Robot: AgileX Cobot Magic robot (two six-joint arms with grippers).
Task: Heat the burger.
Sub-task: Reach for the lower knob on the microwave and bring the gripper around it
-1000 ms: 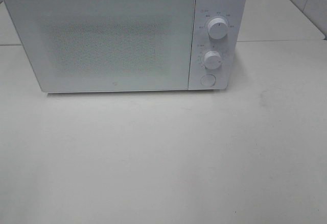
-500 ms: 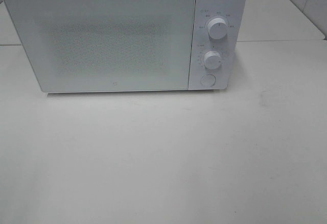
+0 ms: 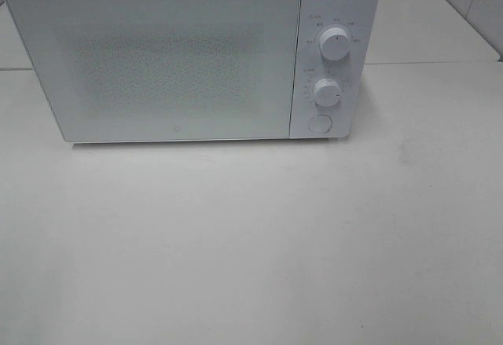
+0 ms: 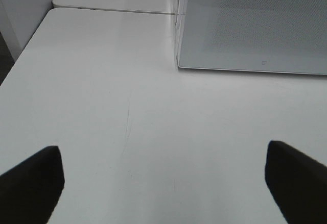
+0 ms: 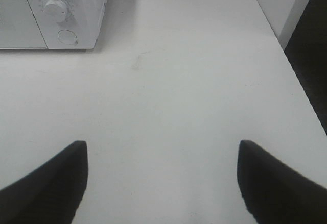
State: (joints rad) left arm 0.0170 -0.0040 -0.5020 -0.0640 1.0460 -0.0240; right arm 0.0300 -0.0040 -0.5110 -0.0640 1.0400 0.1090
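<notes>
Your left gripper (image 4: 161, 150) is hanging over the table (image 3: 251, 243), jaws spread wide and holding nothing. The microwave (image 3: 192, 54) is sitting shut at twelve o'clock, with its knobs (image 3: 335, 45) at one. Your right gripper (image 5: 161, 145) is gaping empty too. As for the burger, I can't tell where it is.

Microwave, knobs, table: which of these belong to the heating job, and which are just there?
For the job: microwave, door shut; upper knob; lower knob; round button; left gripper and right gripper, both open, empty.
Just there: table.
No burger shows in any view.
</notes>
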